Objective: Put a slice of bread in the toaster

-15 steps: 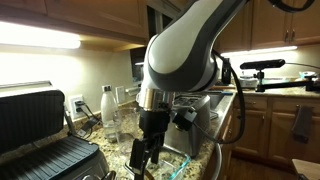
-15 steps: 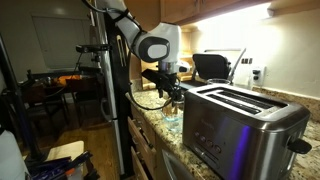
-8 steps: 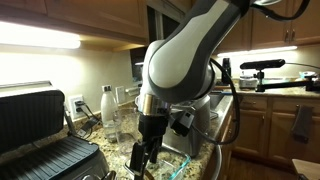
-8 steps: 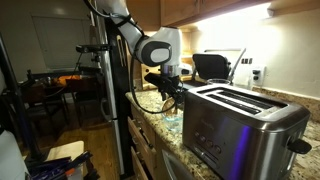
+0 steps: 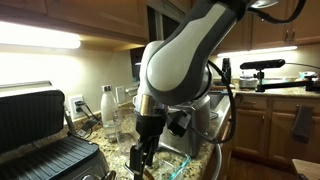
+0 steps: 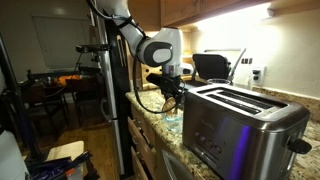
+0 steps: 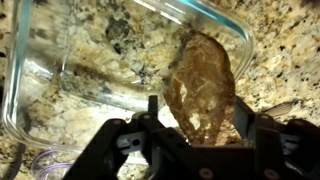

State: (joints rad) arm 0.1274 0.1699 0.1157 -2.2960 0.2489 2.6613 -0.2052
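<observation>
In an exterior view the gripper (image 5: 141,160) points straight down above the near end of the glass container (image 5: 181,160); the black contact grill (image 5: 45,150) lies well off to one side of the container, lid raised; a white bottle (image 5: 108,107) stands behind the container, towards the wall; the bread is too small to make out here.

In an exterior view the toaster (image 6: 240,125) stands just beside the container, on the camera's side, its slots facing up; the gripper (image 6: 173,99) hangs over the container, beyond the toaster's far end; the container itself is hard to pick out here.

In the wrist view the container's clear wall (image 7: 215,17) frames a bare glass floor on the speckled granite counter (image 7: 285,60); the slice of bread (image 7: 203,85) stands on its edge inside the container, towards its right end; the gripper (image 7: 197,118) has its jaws spread wide, one black finger (image 7: 152,110) on either side of the slice, not clamped on it.
</observation>
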